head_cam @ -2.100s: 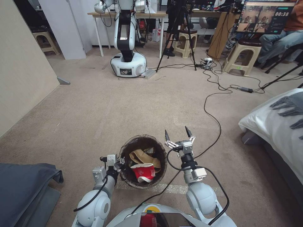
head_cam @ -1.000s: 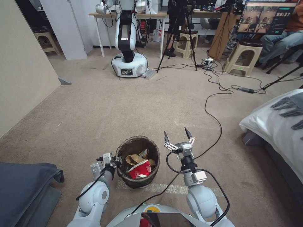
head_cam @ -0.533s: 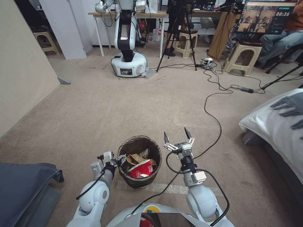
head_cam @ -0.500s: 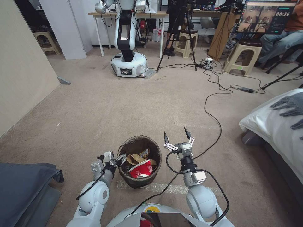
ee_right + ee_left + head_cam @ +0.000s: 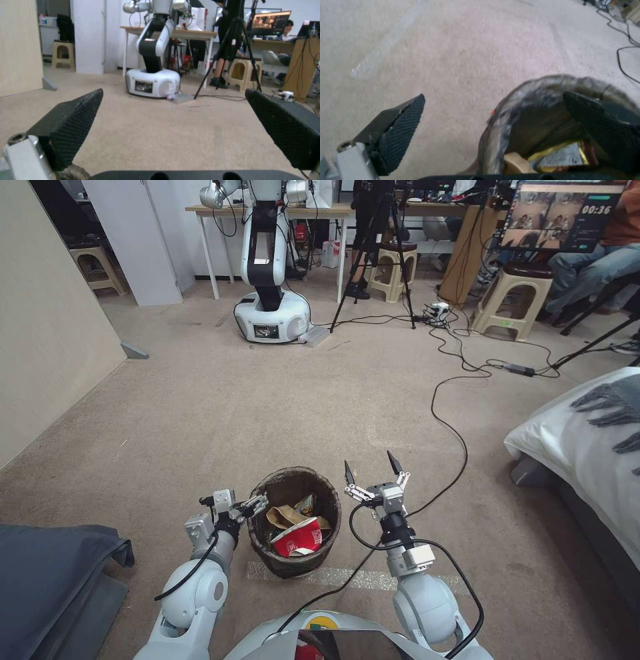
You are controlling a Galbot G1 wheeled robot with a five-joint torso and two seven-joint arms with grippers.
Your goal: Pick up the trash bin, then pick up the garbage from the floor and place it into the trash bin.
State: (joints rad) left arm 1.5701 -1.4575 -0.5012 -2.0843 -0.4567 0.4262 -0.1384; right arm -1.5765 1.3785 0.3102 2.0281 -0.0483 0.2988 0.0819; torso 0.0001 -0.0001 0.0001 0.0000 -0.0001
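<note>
The trash bin [image 5: 294, 523] stands upright on the carpet right in front of me, between my two arms, its base resting on a pale strip of tape on the floor. It is small and round, and a dark brown bag is folded over its rim and hangs down its outer wall. Inside it lies the garbage [image 5: 297, 527]: a red-and-white paper cup [image 5: 298, 537] on its side on top, crumpled brown paper [image 5: 283, 515] behind it, and a yellow-edged wrapper [image 5: 305, 505] against the far wall. From my left wrist, the bin's rim [image 5: 553, 82] and that wrapper [image 5: 558, 157] show close up.
</note>
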